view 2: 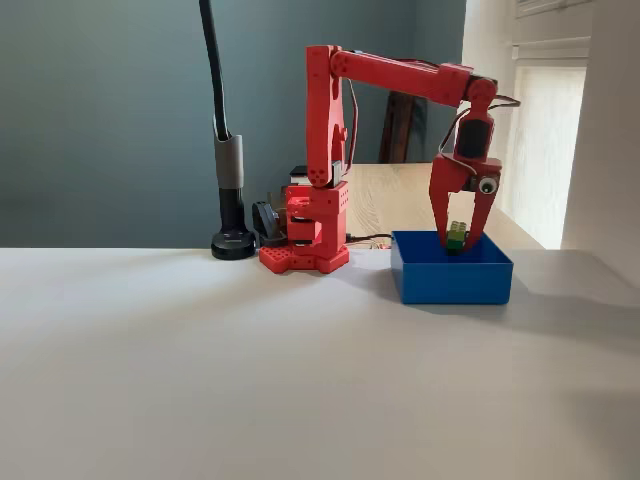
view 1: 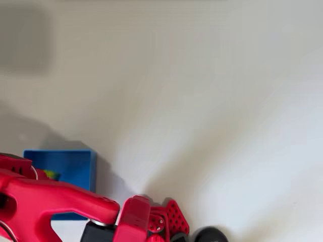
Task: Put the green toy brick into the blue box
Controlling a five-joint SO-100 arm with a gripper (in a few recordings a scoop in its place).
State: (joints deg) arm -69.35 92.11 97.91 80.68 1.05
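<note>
The green toy brick is a small block with bumps on top, light green above and darker green below; in the fixed view it sits upright between the tips of the red jaws, down inside the blue box, and whether it touches the floor of the box cannot be told; in the overhead view only a small green bit shows inside the box. The blue box is square, low and bright blue, with thin walls; it rests flat on the white bench.
</note>
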